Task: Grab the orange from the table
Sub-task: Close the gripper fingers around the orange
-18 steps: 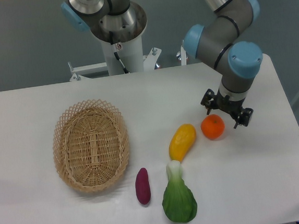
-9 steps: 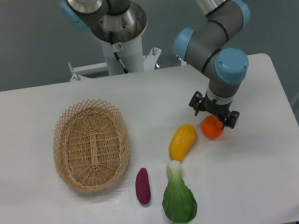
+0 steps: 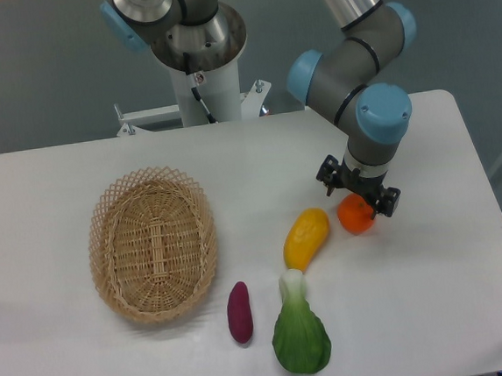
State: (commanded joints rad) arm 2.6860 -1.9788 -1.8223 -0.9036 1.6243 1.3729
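The orange (image 3: 354, 217) is a small round bright-orange fruit lying on the white table (image 3: 438, 312), right of centre. My gripper (image 3: 358, 193) hangs directly over it and covers its upper part. The two dark fingers stand spread to either side of the fruit, open, and I cannot tell whether they touch it. The grey and blue arm comes down from the upper right.
A yellow mango-like fruit (image 3: 305, 238) lies just left of the orange. Below it are a green bok choy (image 3: 300, 333) and a small purple eggplant (image 3: 239, 311). A wicker basket (image 3: 153, 244) stands on the left. The robot base (image 3: 194, 43) is behind the table.
The gripper has moved left from the orange's right side to a spot directly over it, now covering the fruit's top. The orange has stayed where it was.
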